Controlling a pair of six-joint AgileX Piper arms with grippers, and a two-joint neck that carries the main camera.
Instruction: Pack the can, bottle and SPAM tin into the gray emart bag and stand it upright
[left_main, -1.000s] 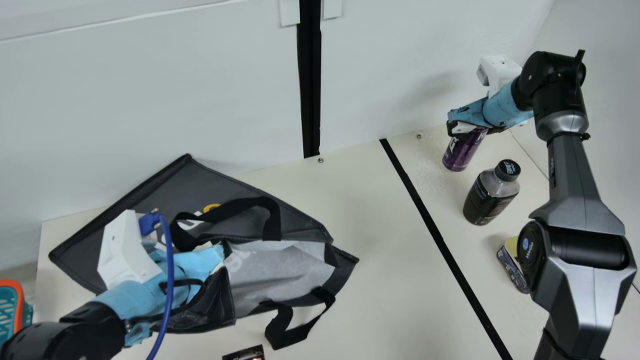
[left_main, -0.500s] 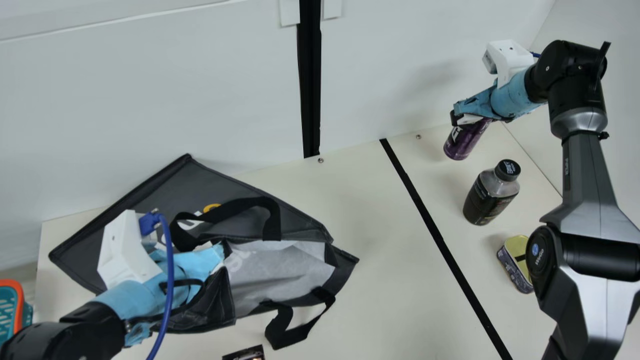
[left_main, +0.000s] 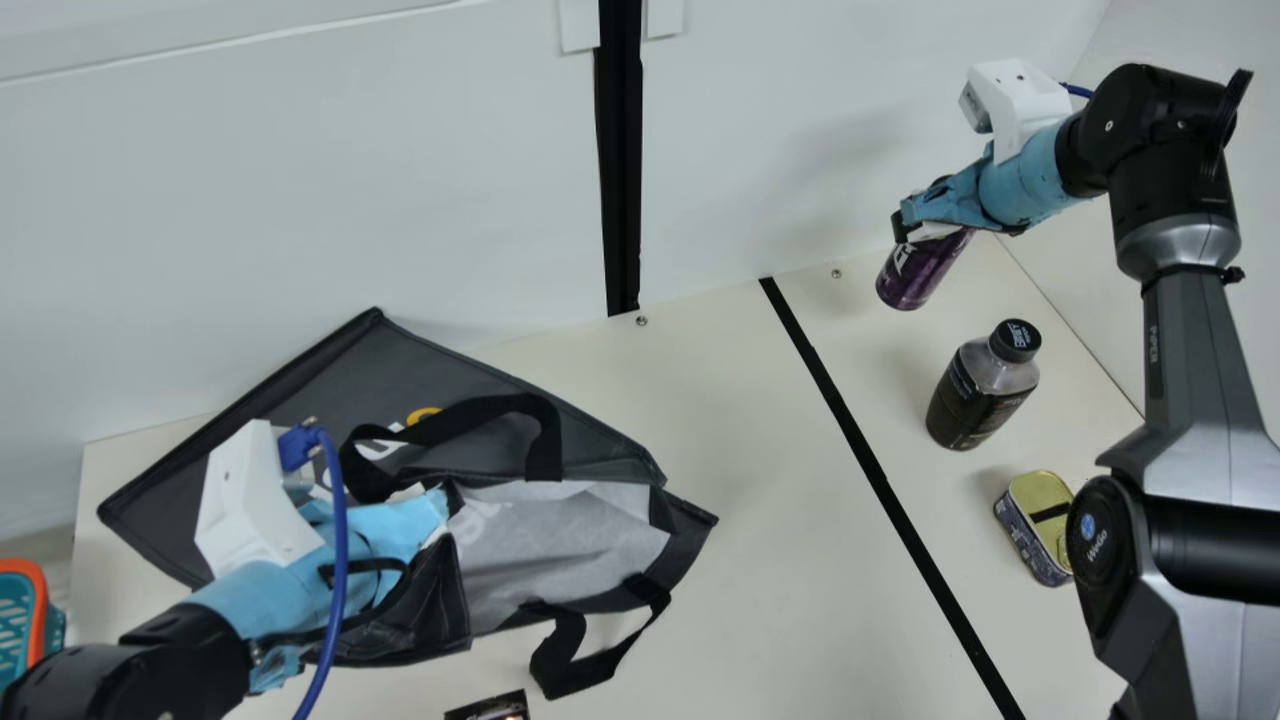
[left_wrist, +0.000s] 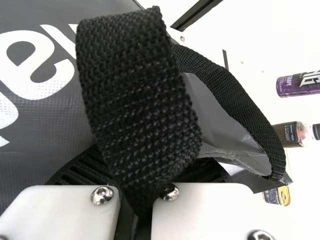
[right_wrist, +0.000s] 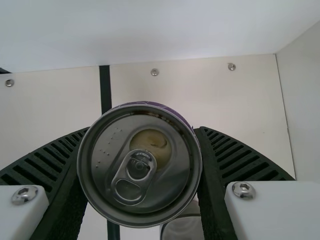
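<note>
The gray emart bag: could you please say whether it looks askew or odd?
Yes: the gray emart bag lies slumped on the table, its mouth gaping, rather than standing upright, and one black handle flops out past its edge.

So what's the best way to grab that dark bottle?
I'd grip the dark bottle by its upper body, just below the sloping shoulder. It stands upright, black cap on top, so coming down from above with a finger on either side should suit, keeping clear of the SPAM tin nearby.
</note>
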